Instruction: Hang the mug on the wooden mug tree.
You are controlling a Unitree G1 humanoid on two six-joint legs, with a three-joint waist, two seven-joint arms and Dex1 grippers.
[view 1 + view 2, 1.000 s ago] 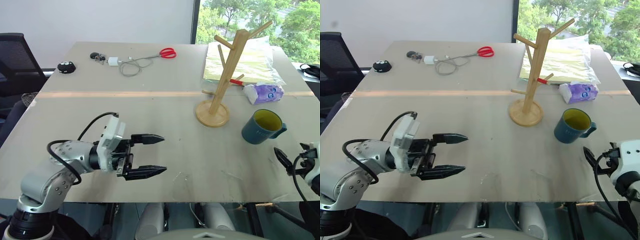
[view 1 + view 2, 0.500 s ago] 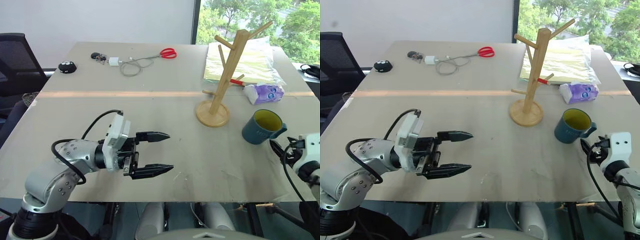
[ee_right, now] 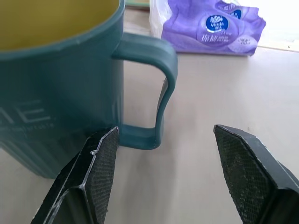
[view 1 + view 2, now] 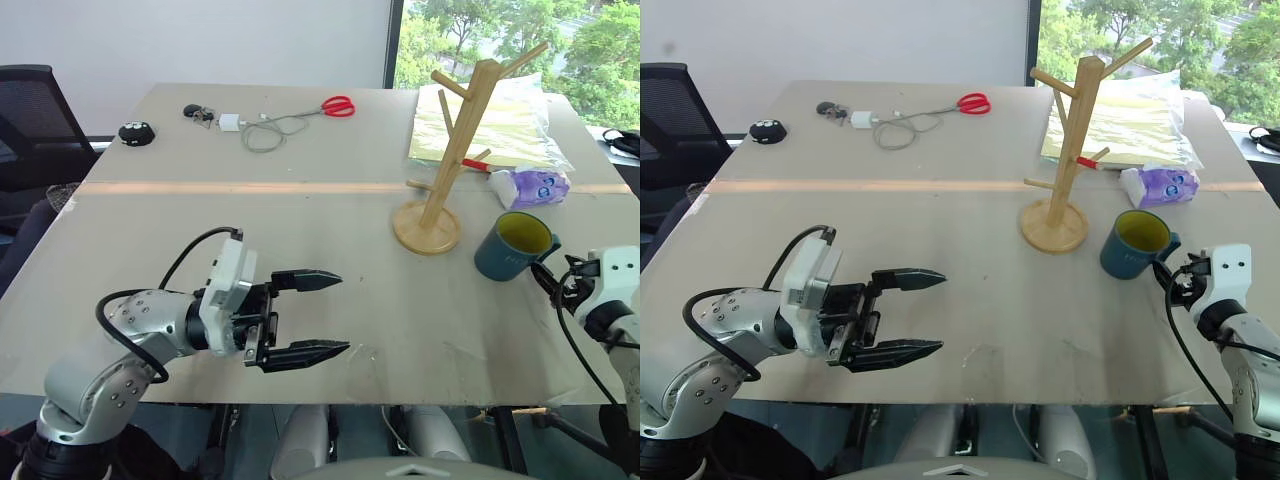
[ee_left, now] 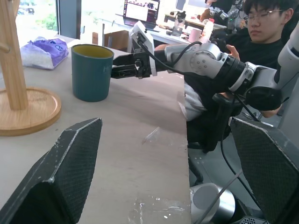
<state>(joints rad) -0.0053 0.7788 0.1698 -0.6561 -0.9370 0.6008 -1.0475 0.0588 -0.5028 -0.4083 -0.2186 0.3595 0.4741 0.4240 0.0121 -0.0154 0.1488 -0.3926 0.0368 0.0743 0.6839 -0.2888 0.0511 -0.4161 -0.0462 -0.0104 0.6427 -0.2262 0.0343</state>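
Silver-grey jointed arms with white wrist housings, looped black cables, black tapered fingers (image 4: 305,316) (inner pads cross-hatched), small screws dotting the left elbow.

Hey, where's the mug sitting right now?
The mug stands upright on the table's right side, just right of the wooden mug tree's base, with the right gripper at its handle.
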